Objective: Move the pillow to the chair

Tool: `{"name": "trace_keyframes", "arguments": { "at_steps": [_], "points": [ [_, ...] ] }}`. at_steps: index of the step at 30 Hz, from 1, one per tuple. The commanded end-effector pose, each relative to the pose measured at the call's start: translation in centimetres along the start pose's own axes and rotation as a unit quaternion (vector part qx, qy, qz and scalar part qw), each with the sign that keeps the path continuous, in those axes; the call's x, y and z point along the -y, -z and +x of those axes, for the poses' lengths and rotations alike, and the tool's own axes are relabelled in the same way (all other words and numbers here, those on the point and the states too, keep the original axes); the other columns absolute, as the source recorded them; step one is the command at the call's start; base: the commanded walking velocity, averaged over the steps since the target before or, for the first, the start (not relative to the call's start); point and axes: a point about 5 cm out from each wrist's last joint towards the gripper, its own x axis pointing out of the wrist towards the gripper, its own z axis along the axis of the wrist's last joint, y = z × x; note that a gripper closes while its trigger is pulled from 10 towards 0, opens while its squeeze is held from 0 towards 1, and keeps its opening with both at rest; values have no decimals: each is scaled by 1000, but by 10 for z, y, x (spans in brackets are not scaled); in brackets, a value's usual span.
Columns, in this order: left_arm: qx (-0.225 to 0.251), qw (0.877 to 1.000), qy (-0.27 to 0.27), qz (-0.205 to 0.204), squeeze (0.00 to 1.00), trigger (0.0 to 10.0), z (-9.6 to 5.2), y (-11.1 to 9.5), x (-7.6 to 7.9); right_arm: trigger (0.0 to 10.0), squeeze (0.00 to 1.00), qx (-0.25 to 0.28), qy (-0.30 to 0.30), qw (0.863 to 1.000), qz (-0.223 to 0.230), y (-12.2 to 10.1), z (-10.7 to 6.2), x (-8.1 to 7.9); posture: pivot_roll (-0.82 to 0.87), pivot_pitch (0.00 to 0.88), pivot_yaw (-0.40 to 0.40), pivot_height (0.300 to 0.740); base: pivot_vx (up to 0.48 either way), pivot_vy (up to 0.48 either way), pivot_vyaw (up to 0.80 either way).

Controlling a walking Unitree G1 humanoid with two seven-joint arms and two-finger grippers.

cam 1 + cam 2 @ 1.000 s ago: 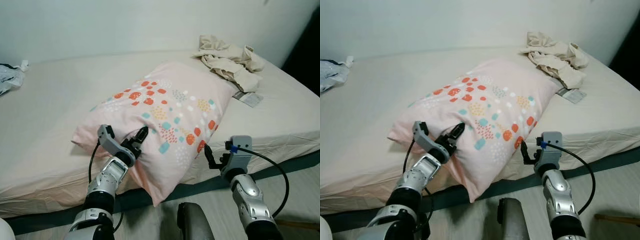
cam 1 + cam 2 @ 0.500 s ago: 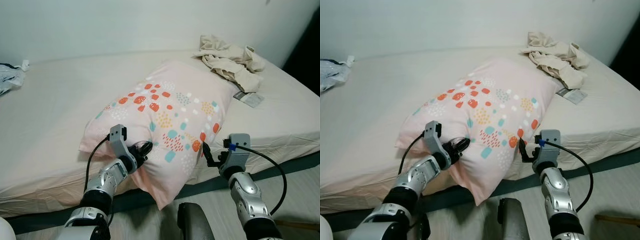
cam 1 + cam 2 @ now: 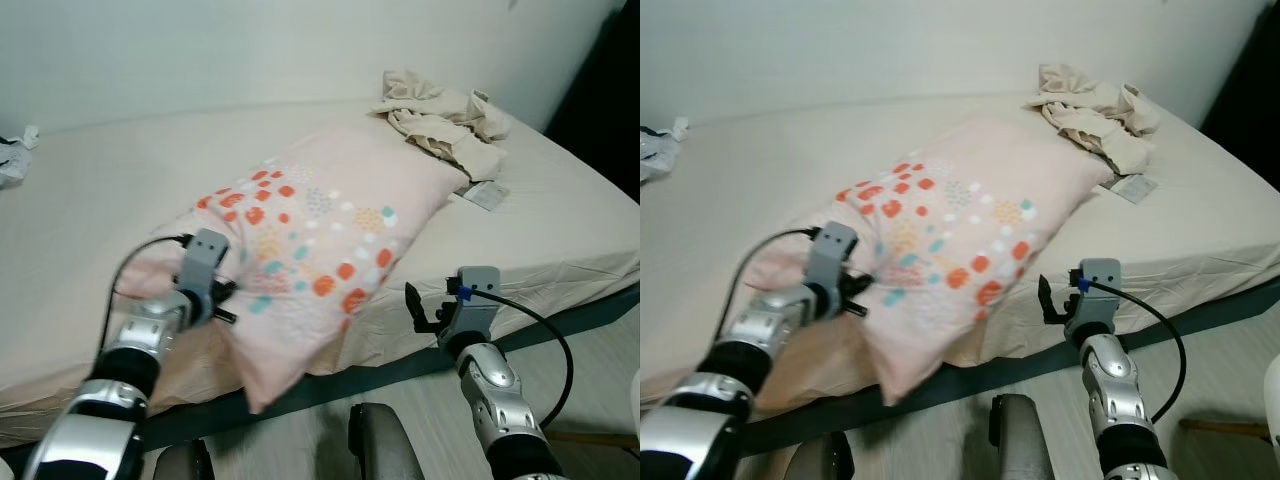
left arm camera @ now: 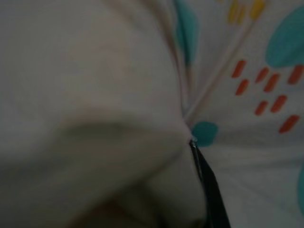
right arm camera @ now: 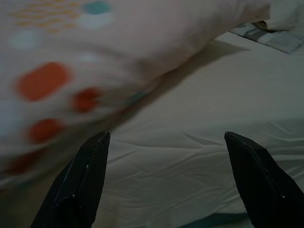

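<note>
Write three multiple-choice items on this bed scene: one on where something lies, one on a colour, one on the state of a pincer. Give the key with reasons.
1. Where does the crumpled beige cloth lie?
A. on the floor
B. at the bed's far right corner
C. under the pillow

2. What is the pillow's base colour?
A. pale pink
B. dark blue
C. green

3. How is the right pincer set?
A. shut on the pillow
B. shut on the cloth
C. open, off the pillow

Key: B, the cloth sits on the sheet beyond the pillow's far end; A, pale pink fabric with orange and teal dots; C, the right wrist view shows both fingers spread with bare sheet between, while the left pincer presses into the pillow.
</note>
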Motion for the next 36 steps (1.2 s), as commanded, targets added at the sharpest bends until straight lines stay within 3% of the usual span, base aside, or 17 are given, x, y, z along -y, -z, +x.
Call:
{"name": "trace_keyframes", "arguments": {
  "at_steps": [1, 3, 5, 6, 7, 9, 11, 16, 19, 23, 24, 25, 26, 29, 32, 33, 36],
  "points": [
    [-47, 998, -27, 31, 0, 0, -8, 15, -17, 10000, 0, -10, 4, 1000, 2, 7, -4, 0, -83, 108, -44, 561, 0, 0, 0],
    [-82, 985, -71, 132, 0, 0, -22, 13, -48, 10000, 0, -9, 4, 1000, 3, 7, -4, 0, -82, 109, -45, 561, 0, 0, 0],
    [-95, 977, -87, 170, 0, 0, -27, 13, -58, 10000, 0, -9, 4, 1000, 3, 7, -4, 0, -82, 109, -45, 561, 0, 0, 0],
    [-114, 951, -139, 253, 0, 0, -39, 3, -82, 10000, 0, -9, 4, 1000, 3, 7, -4, -1, -80, 111, -48, 561, 0, 0, 0],
    [-119, 940, -155, 278, 0, 0, -43, -1, -89, 10000, 0, -9, 4, 1000, 3, 7, -3, 0, -80, 111, -48, 561, 0, 0, 0],
    [-119, 940, -155, 278, 0, 0, -43, -1, -89, 10000, 0, -9, 4, 1000, 3, 7, -3, 0, -80, 111, -48, 561, 0, 0, 0],
    [-116, 914, -212, 327, 0, 0, -53, -14, -106, 10000, 0, -11, 3, 1000, 3, 7, -3, 1, -78, 111, -49, 561, 0, 0, 0],
    [-115, 890, -254, 362, 0, 0, -59, -22, -116, 10000, 0, -11, 4, 1000, 3, 7, -3, 1, -79, 113, -48, 561, 0, 0, 0],
    [-103, 906, -228, 341, 0, 0, -53, -19, -108, 10000, 0, -12, 4, 1000, 4, 7, -3, 1, -79, 115, -50, 561, 0, 0, 0],
    [-49, 962, -131, 235, 0, 0, -31, -6, -71, 10000, 0, -24, 4, 1000, 5, 11, -2, 2, -75, 121, -48, 561, 0, 0, 0],
    [-49, 962, -131, 235, 0, 0, -31, -6, -71, 10000, 0, -24, 4, 1000, 5, 11, -2, 2, -75, 121, -48, 561, 0, 0, 0],
    [-36, 972, -109, 204, 0, 0, -26, -3, -60, 10000, 0, -27, 3, 1000, 1, 10, 0, 2, -76, 123, -45, 561, 0, 0, 0],
    [13, 994, -62, 84, 0, 0, -11, -4, -33, 10000, 0, -36, 7, 999, -10, 5, 9, 10, -77, 139, -32, 561, 0, 0, 0],
    [43, 998, -40, -6, 0, 0, -4, -6, -17, 10000, 0, -40, 19, 999, -11, -2, 16, 19, -73, 151, -23, 561, 0, 0, 0],
    [58, 997, -22, -42, 0, 0, -1, -4, -3, 10000, 20, -44, 40, 998, 9, -12, 23, 33, -71, 162, -18, 561, 0, 0, 0],
    [64, 996, -17, -53, 0, 0, 0, -1, 4, 10000, 1000, -41, 52, 997, 34, -21, 27, 41, -59, 186, -13, 561, 0, 0, 0],
    [79, 995, -19, -64, 0, 0, 0, 4, 11, 10000, 1000, -34, 66, 994, 86, -35, 34, 52, -47, 208, -14, 561, 0, 0, 0]
  ]
}}
